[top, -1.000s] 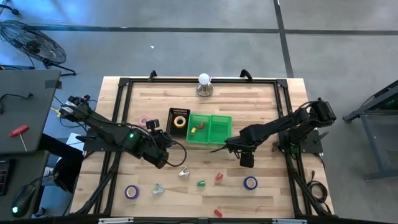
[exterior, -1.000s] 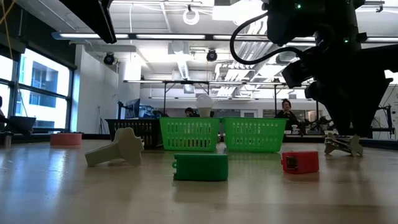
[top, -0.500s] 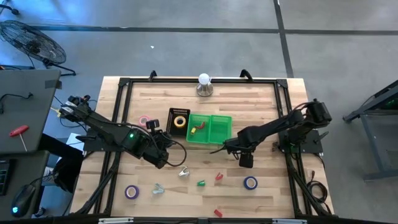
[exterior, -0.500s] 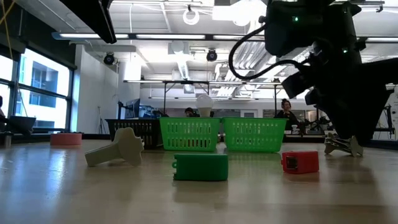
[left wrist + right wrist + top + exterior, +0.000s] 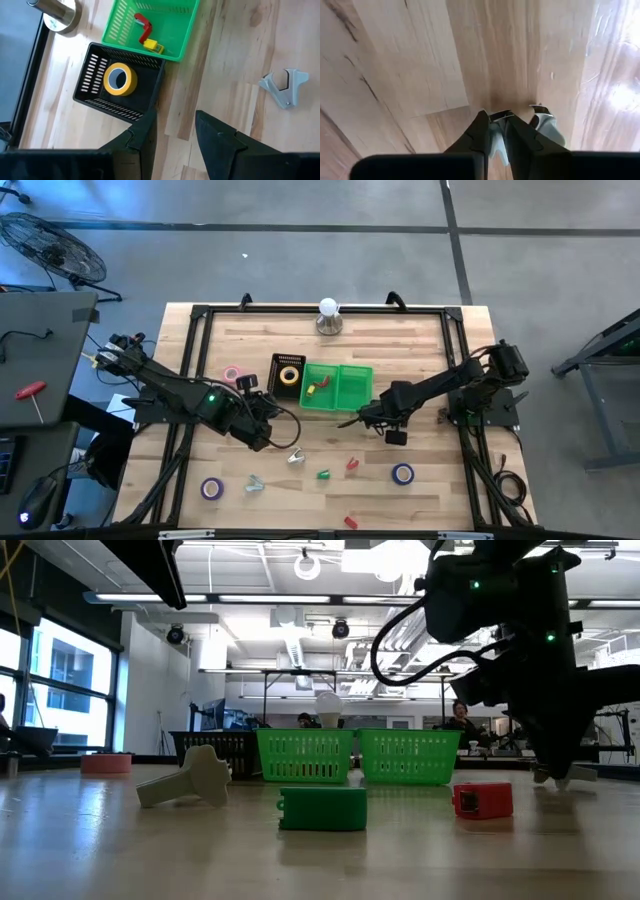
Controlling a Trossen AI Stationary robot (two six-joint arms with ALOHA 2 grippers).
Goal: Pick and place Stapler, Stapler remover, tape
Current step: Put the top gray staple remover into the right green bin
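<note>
My right gripper (image 5: 347,421) is down on the table in front of the green basket (image 5: 338,388), shut on a pale grey stapler remover (image 5: 547,129); in the low view my arm hides most of it. My left gripper (image 5: 172,132) hovers open near the black basket (image 5: 95,97) with nothing between its fingers. The yellow tape (image 5: 119,80) lies flat in that basket. Pink tape (image 5: 232,373), purple tape (image 5: 211,488) and blue tape (image 5: 402,474) lie flat on the table. A small green stapler (image 5: 322,808) and a red one (image 5: 482,800) lie near the front. My right gripper pinches a thin part of the grey stapler remover (image 5: 498,131) between its two fingers. The fingers come from above, slanting down toward the table. The remover's other side (image 5: 546,125) sticks out beside one finger, and the remover is low on the wood.
Two more grey stapler removers (image 5: 296,457) (image 5: 254,483) lie near the front, one also seen as a grey claw (image 5: 285,86). The green basket holds a red piece (image 5: 142,27) and a yellow piece (image 5: 152,46). A silver lamp (image 5: 329,316) stands at the far edge.
My right gripper has come down onto the grey stapler remover, which showed clear beside it a second ago in the low view and is now mostly covered. The right arm has drawn slightly toward the table's left.
</note>
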